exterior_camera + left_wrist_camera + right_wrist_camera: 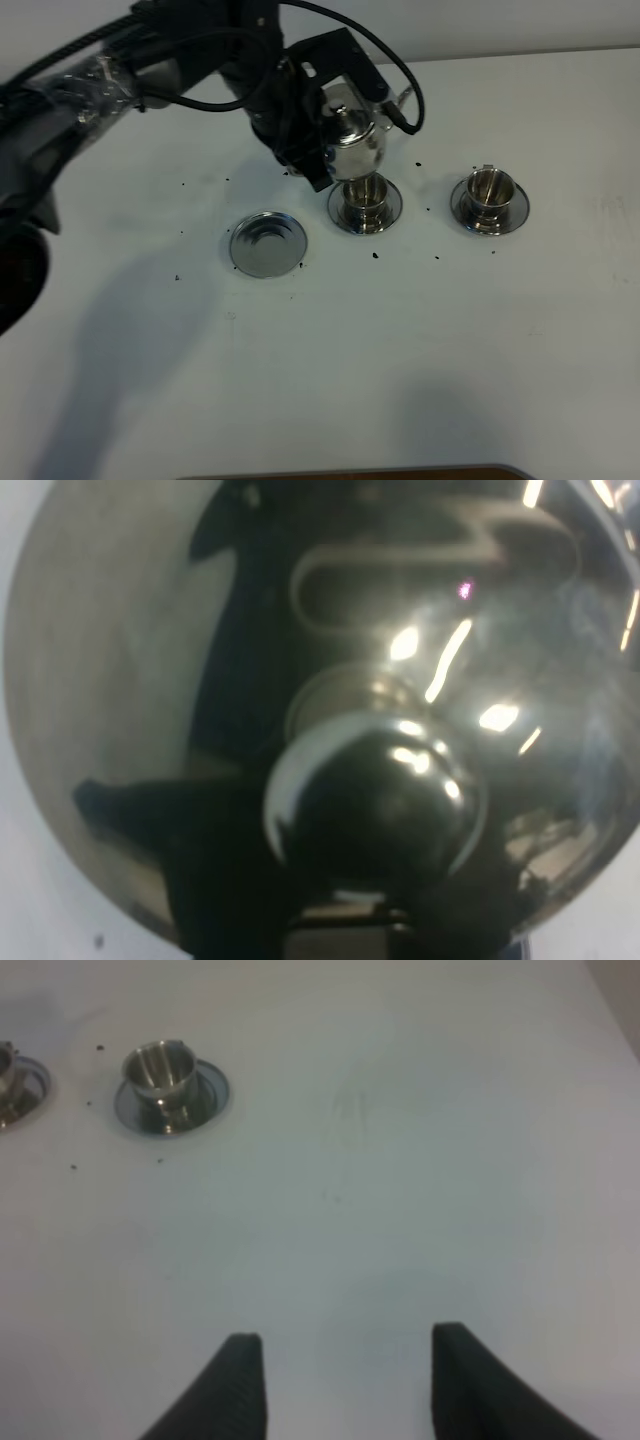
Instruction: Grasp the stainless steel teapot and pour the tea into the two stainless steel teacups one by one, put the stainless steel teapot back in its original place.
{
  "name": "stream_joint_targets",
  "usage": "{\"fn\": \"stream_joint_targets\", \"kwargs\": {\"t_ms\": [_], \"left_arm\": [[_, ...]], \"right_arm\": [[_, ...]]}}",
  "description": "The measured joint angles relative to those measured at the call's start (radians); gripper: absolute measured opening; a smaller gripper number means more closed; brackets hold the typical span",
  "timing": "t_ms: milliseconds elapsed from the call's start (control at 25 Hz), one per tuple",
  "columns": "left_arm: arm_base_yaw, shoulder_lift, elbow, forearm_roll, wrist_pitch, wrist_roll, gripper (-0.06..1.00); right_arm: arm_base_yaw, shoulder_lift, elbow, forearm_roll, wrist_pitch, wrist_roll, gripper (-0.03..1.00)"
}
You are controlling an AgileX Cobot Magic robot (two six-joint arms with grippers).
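Here the left claw (316, 142), closed on the teapot (357, 140), holds it just above the middle cup (365, 203), its own saucer (267, 243) bare: first pour not yet begun, far cup (489, 193) and return left; right claw (345, 1380) gapes empty over tabletop (420, 1160).

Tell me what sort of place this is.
Probably a robot test bench rather than a kitchen: a bare white tabletop, a cabled black robot arm, and only a steel teapot and two teacups laid out.
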Motion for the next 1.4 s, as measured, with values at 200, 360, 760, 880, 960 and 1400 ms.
{"fn": "stream_joint_targets", "kwargs": {"t_ms": [200, 360, 760, 880, 960, 1400], "left_arm": [[-0.025, 0.104, -0.161, 0.006, 0.027, 0.048, 0.25], [-0.036, 0.155, -0.249, 0.023, 0.04, 0.102, 0.25], [-0.039, 0.176, -0.271, 0.058, -0.007, 0.273, 0.25], [-0.039, 0.176, -0.271, 0.08, -0.007, 0.282, 0.25], [-0.039, 0.176, -0.271, 0.09, -0.007, 0.283, 0.25], [-0.034, 0.176, -0.271, 0.099, -0.045, 0.459, 0.25]], "right_arm": [[0.0, 0.0, 0.0, 0.0, 0.0, 0.0, 0.38], [0.0, 0.0, 0.0, 0.0, 0.0, 0.0, 0.38], [0.0, 0.0, 0.0, 0.0, 0.0, 0.0, 0.38], [0.0, 0.0, 0.0, 0.0, 0.0, 0.0, 0.38], [0.0, 0.0, 0.0, 0.0, 0.0, 0.0, 0.38], [0.0, 0.0, 0.0, 0.0, 0.0, 0.0, 0.38]]}}
